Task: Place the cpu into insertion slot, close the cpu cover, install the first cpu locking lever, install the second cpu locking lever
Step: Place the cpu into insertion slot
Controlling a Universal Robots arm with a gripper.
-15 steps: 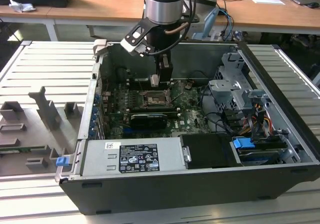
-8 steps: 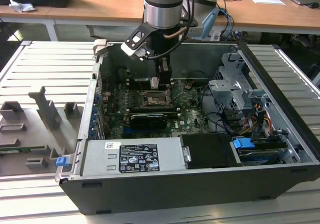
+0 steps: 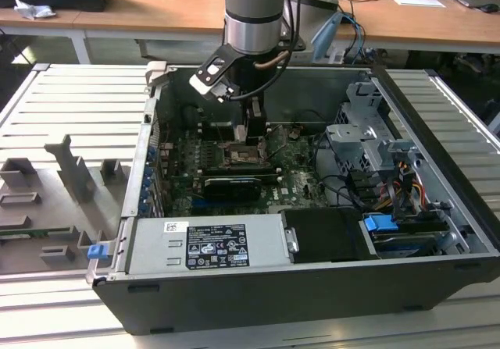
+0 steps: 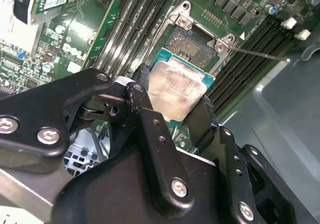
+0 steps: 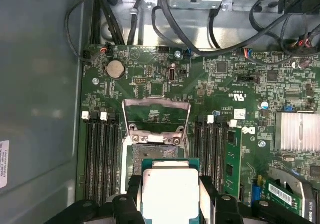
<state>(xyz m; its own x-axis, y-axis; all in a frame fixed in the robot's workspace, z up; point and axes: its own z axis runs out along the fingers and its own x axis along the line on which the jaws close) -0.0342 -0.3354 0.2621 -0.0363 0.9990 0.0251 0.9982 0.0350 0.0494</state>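
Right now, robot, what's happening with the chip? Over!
Gripper shut on chip. Chip hanging over socket, not seated yet. Cover flipped up, nothing in the way.

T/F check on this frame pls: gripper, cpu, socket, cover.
1. The gripper grips the cpu. True.
2. The cpu sits in the insertion slot. False: the gripper holds it, and the slot's centre is bare.
3. The cpu cover is closed. False: it stands swung open.
4. Memory slots flank the insertion slot on both sides. True.
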